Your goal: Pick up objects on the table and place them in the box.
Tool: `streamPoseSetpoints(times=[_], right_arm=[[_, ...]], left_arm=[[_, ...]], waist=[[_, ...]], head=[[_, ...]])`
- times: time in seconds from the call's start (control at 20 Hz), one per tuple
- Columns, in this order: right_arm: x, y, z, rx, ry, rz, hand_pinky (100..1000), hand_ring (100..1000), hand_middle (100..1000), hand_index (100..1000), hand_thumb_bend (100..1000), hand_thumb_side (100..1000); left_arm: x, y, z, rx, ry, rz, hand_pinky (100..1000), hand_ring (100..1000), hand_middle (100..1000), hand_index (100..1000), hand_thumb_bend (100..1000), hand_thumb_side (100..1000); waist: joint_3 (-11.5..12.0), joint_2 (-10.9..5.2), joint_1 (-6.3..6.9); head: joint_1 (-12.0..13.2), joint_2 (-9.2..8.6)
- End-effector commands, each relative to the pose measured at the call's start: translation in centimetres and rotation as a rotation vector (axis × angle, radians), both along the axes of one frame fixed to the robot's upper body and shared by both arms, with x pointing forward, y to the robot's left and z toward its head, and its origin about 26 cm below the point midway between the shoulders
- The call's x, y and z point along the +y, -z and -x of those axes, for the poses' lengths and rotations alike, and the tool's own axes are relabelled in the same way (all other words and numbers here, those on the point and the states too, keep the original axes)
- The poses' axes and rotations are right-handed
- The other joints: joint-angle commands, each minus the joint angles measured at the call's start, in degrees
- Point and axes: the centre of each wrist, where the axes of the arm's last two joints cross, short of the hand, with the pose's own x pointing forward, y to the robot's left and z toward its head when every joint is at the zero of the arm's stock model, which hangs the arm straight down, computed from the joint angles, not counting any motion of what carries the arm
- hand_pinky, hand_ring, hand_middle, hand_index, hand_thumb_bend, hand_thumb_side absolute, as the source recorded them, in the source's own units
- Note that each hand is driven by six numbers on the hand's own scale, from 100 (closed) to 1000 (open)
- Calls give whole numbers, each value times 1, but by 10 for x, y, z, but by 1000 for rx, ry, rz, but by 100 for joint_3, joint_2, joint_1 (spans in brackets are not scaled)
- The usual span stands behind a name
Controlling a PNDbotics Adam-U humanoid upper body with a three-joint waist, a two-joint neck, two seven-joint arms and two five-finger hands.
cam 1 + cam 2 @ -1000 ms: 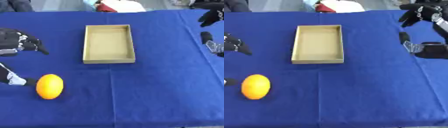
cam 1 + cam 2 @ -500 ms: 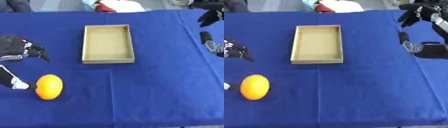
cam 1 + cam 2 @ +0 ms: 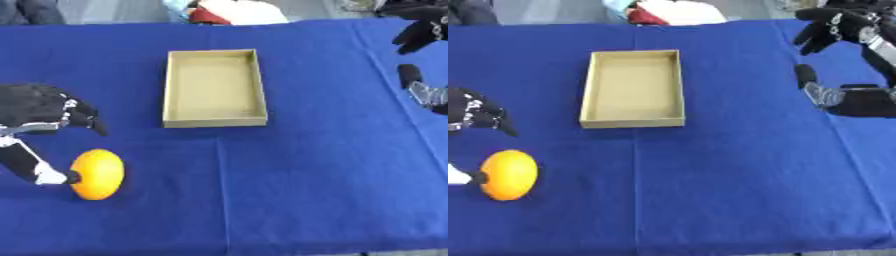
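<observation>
An orange [image 3: 96, 174] lies on the blue tablecloth near the front left. My left hand [image 3: 42, 109] hovers just beyond it with fingers spread over the cloth. Its thumb [image 3: 33, 166] reaches down on the orange's left side, and the thumb tip touches the fruit. The hand is open and not closed on the orange. A shallow cardboard box [image 3: 214, 121] stands empty in the middle of the far half of the table. My right hand [image 3: 837, 27] is raised at the far right, open, with its thumb [image 3: 808, 82] pointing towards its fingers.
The blue cloth [image 3: 306, 175] covers the whole table. A red and white bundle [image 3: 229, 11] lies past the table's far edge, behind the box.
My left hand has come down and nearer towards the orange, and its thumb now reaches the fruit's left side. The orange, box and right hand have stayed put.
</observation>
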Motion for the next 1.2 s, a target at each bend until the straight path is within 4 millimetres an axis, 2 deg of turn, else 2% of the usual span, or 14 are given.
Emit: streamPoseSetpoints(times=[0.05,0.25,0.45,0.6,0.65,0.7,0.75,0.85,0.9,1.0,1.1,1.2], right_arm=[[-3,-9,1,-17,3,25,657,650,675,944,100,238],[-3,-9,0,-17,1,27,657,650,675,944,100,239],[-3,-9,0,-15,1,26,657,649,674,944,100,237],[-3,-9,0,-16,1,25,657,649,674,944,100,243],[-3,-9,0,-16,1,25,657,649,674,944,100,246],[-3,-9,0,-16,1,24,657,649,674,944,100,239],[-3,-9,0,-16,2,24,657,649,674,944,100,239],[-3,-9,0,-15,3,22,657,649,674,944,100,239],[-3,-9,1,-15,3,21,657,649,674,944,100,239],[-3,-8,1,-15,4,19,657,649,674,944,100,239],[-3,-8,1,-15,5,17,657,649,674,944,100,239],[-3,-8,0,-14,4,16,657,649,674,944,100,239]], left_arm=[[5,-12,1,82,118,-263,731,723,701,838,468,525],[6,-8,0,99,116,-309,730,723,700,837,472,526],[9,-1,-2,111,108,-326,717,712,689,828,434,483],[10,4,-4,112,103,-315,696,690,669,818,360,377],[11,6,-5,112,103,-306,681,675,653,805,304,337],[11,9,-6,114,106,-291,658,651,630,791,256,261],[11,11,-6,115,110,-275,613,605,588,748,169,245],[12,14,-7,117,121,-225,567,553,532,685,100,239],[12,16,-7,118,126,-200,515,486,460,602,100,242],[12,19,-6,116,143,-135,472,411,365,509,100,245],[11,19,-5,105,163,-65,452,357,288,442,100,244],[9,13,-4,79,185,-4,453,340,261,419,100,244]], waist=[[-6,-102,21],[-15,-106,37],[-20,-104,44],[-21,-101,41],[-22,-101,40],[-22,-101,36],[-22,-100,34],[-19,-98,26],[-18,-97,22],[-14,-95,13],[-12,-93,3],[-12,-94,-6]], head=[[3,-2],[7,0],[-3,1],[-8,-2],[-10,-3],[-13,-7],[-15,-10],[-18,-10],[-21,-10],[-29,-12],[-37,-14],[-42,-14]])
